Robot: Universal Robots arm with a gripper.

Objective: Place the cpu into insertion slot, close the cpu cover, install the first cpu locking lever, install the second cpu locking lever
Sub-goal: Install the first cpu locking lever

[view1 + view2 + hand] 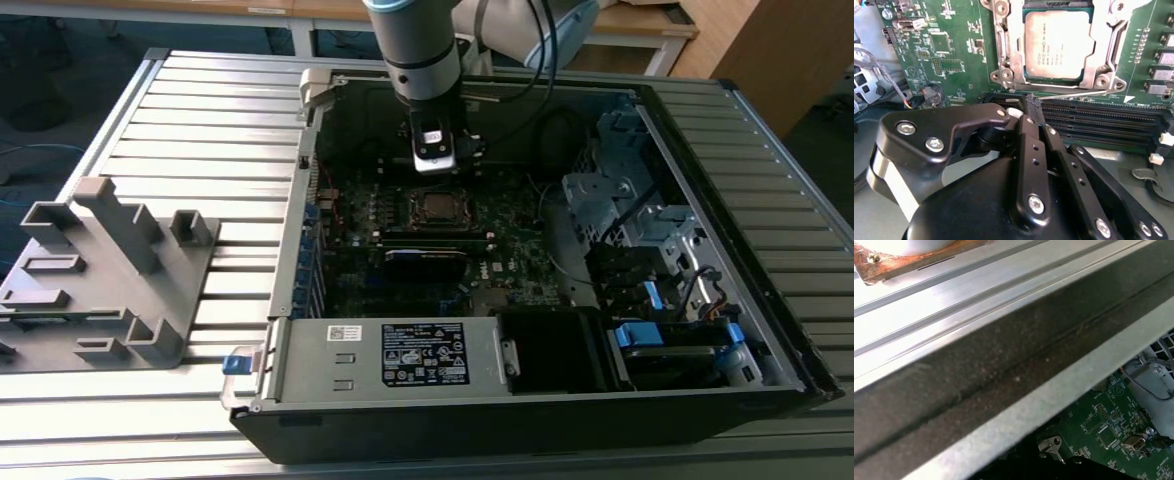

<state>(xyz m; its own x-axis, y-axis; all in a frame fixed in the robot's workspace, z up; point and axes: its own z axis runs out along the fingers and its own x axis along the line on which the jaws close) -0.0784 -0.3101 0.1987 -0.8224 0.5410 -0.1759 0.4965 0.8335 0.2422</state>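
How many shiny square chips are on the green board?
1. The cpu sits in the window of the silvery cpu cover, just past the gripper. The gripper may hide others.

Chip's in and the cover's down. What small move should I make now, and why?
Likely nudge the locking lever down toward its catch: the gripper, shut, sits at its free end, and it looks not yet hooked beside the cpu cover over the cpu.
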